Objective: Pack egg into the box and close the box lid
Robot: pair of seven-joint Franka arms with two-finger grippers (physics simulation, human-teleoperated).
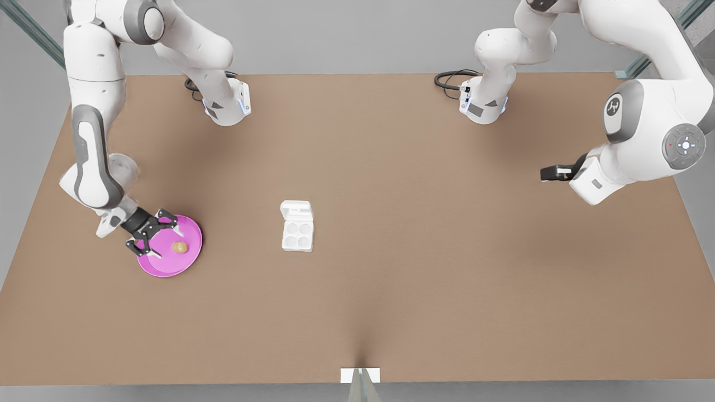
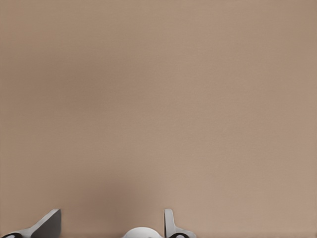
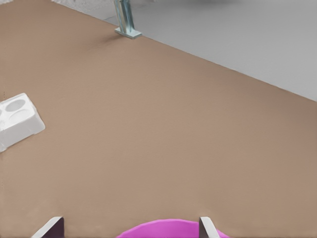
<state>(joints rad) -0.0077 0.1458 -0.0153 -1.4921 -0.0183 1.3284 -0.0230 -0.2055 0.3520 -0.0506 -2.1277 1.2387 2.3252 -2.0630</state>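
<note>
The tan egg (image 1: 179, 247) lies on a round pink plate (image 1: 190, 262) at the front view's left. My right gripper (image 1: 148, 234) hovers open over the plate's near-arm edge, a short way from the egg; its fingertips (image 3: 54, 227) frame the plate rim (image 3: 171, 229). The white box (image 1: 297, 235) sits mid-table with four empty wells, its box lid (image 1: 296, 211) folded back flat and open. One corner of the box (image 3: 17, 116) appears in the right wrist view. My left gripper (image 1: 550, 173) waits open at the front view's right, above bare table (image 2: 158, 99).
The brown table (image 1: 424, 268) stretches wide between the box and the left arm. Both arm bases (image 1: 226, 106) stand at the far edge with black cables. A metal frame post (image 3: 126, 20) stands off the table's corner.
</note>
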